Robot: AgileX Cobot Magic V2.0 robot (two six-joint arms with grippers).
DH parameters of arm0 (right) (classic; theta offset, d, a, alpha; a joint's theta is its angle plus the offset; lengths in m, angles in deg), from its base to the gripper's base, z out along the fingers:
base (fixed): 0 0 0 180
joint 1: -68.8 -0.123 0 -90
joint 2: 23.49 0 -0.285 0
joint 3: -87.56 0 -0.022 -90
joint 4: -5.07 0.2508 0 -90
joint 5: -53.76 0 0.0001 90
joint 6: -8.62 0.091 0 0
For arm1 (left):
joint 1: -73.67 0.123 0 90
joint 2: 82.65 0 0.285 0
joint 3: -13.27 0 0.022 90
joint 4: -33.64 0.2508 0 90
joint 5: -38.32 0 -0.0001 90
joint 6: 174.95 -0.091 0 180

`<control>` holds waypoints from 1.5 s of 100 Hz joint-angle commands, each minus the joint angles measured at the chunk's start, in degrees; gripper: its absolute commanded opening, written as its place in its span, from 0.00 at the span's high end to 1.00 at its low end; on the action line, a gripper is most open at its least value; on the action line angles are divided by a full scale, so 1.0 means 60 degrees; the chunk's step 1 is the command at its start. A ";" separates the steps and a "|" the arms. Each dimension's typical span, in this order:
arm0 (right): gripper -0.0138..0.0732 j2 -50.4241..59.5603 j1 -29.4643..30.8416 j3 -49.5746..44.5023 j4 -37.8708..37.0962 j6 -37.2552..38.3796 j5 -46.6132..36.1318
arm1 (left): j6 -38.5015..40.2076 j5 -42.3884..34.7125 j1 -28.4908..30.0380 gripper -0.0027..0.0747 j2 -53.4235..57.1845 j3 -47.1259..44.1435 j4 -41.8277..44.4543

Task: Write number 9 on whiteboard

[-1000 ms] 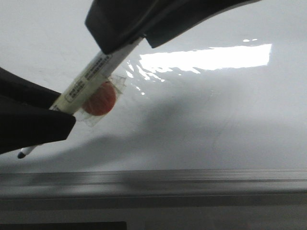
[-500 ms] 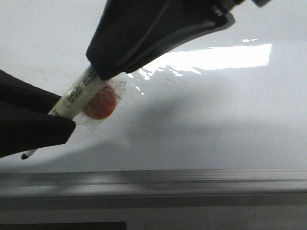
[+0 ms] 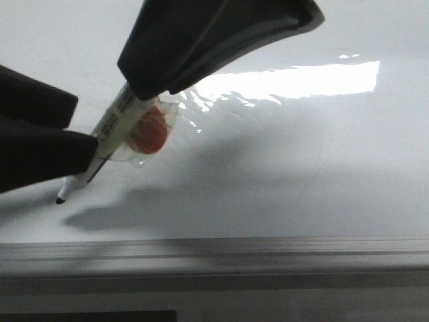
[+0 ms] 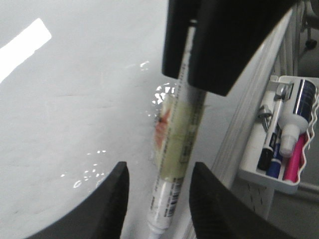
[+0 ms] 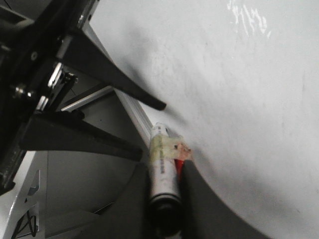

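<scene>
The whiteboard (image 3: 301,168) is glossy white with glare and faint smudges. No number 9 shows on it. A white marker (image 3: 114,127) with a red disc (image 3: 149,132) taped to it slants down to the left, its black tip (image 3: 60,199) uncapped and close over the board. My right gripper (image 3: 144,90) is shut on the marker's upper end (image 5: 162,159). My left gripper (image 3: 86,121) is open, and its fingers stand on either side of the marker's lower barrel (image 4: 179,129) without touching it.
The grey aluminium frame (image 3: 268,258) runs along the board's near edge. In the left wrist view a white tray (image 4: 249,172) with several markers and a bottle hangs beyond the frame.
My left gripper has let go of the marker and opened. My right gripper holds it. The tip has swung out and up into view.
</scene>
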 commanded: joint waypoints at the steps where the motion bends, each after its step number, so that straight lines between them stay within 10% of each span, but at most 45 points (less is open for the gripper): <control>1: 0.91 0.0631 0.0179 0.0290 -0.0014 -0.0024 -0.0649 | 0.0132 -0.0698 0.0037 0.58 0.0556 0.0298 -0.0591; 60: 0.91 0.0828 0.2914 0.2159 -0.0517 0.0862 0.1043 | 0.0132 -0.0796 0.0766 0.58 0.2311 0.0298 -0.1583; 150: 0.91 0.0424 0.2529 0.1791 -0.0879 0.1333 0.2902 | 0.0132 -0.0952 0.0766 0.58 0.2276 0.0298 -0.1583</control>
